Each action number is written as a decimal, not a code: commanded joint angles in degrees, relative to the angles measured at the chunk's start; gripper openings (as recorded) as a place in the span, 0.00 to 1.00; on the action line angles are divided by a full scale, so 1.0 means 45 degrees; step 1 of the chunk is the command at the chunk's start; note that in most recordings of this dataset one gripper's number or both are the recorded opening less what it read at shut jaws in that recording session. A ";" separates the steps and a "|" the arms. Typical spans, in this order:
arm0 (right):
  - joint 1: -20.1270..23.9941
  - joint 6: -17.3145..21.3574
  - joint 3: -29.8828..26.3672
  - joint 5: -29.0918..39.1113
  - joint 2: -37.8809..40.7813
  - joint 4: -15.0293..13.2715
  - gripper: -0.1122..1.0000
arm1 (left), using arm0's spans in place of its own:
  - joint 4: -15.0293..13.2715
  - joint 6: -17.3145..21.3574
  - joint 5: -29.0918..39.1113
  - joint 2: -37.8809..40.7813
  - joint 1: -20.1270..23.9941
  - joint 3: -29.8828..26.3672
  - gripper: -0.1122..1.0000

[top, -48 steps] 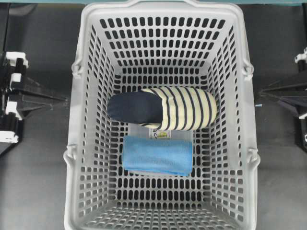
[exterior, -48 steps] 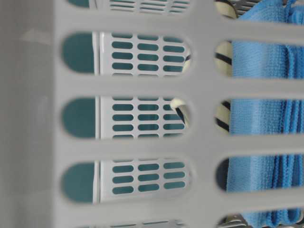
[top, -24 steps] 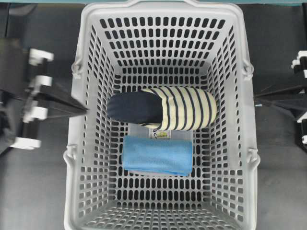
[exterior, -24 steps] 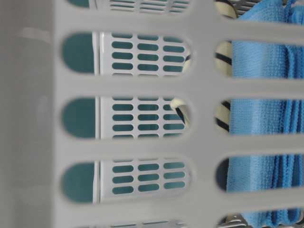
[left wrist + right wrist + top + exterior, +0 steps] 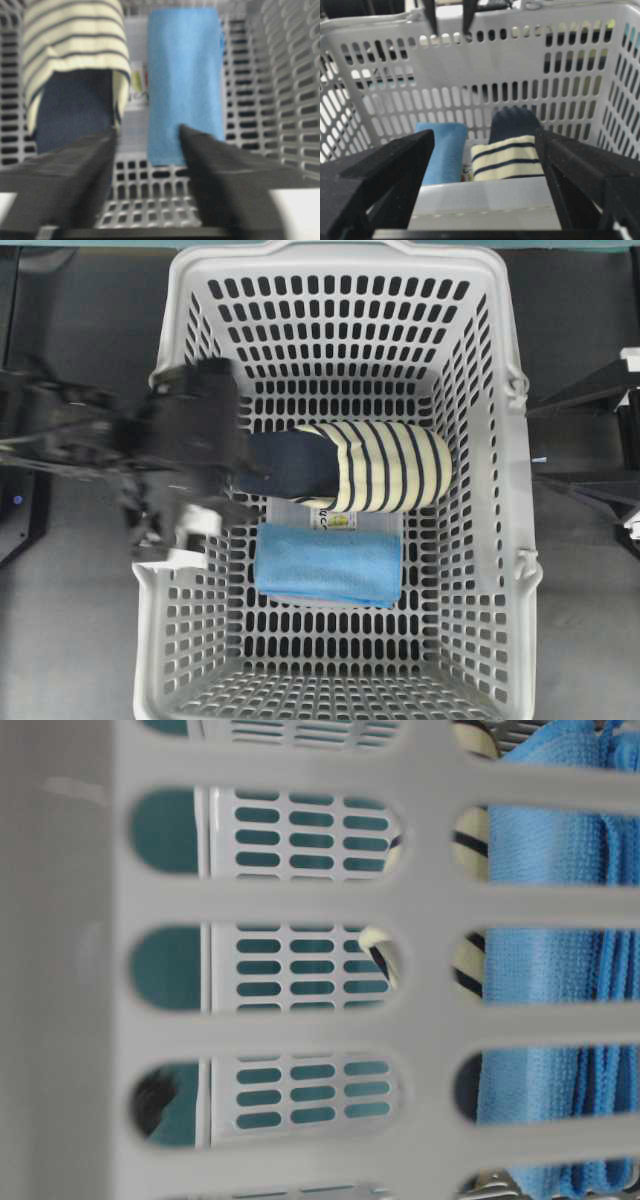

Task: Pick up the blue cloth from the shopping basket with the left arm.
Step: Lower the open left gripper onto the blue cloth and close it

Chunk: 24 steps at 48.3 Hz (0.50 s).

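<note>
The blue cloth point(image 5: 328, 565) lies folded on the floor of the shopping basket point(image 5: 340, 254), just in front of a striped slipper point(image 5: 360, 467). My left gripper point(image 5: 240, 498) is blurred. It reaches over the basket's left wall and is still high, above the slipper's navy end. In the left wrist view the gripper point(image 5: 147, 131) is open and empty. The cloth point(image 5: 185, 75) lies ahead, its near end between the fingertips. My right gripper point(image 5: 533, 445) is open outside the basket's right wall. The right wrist view shows the cloth point(image 5: 442, 150) over the rim. The table-level view shows the cloth point(image 5: 540, 970) through the slots.
The slipper point(image 5: 75, 65) lies right beside the cloth, with a printed label point(image 5: 338, 521) on the floor between them. The basket's perforated walls point(image 5: 295, 85) rise on all sides. A dark table point(image 5: 80, 640) surrounds the basket.
My left arm has swung from outside the basket's left wall over the rim, towards the slipper and cloth. My right gripper has drawn back slightly. The cloth has not moved.
</note>
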 commanded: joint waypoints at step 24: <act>-0.0059 -0.0039 -0.0195 -0.0313 0.0000 0.0039 0.80 | 0.0039 -0.0566 0.0625 0.4961 -0.0645 -0.2812 0.90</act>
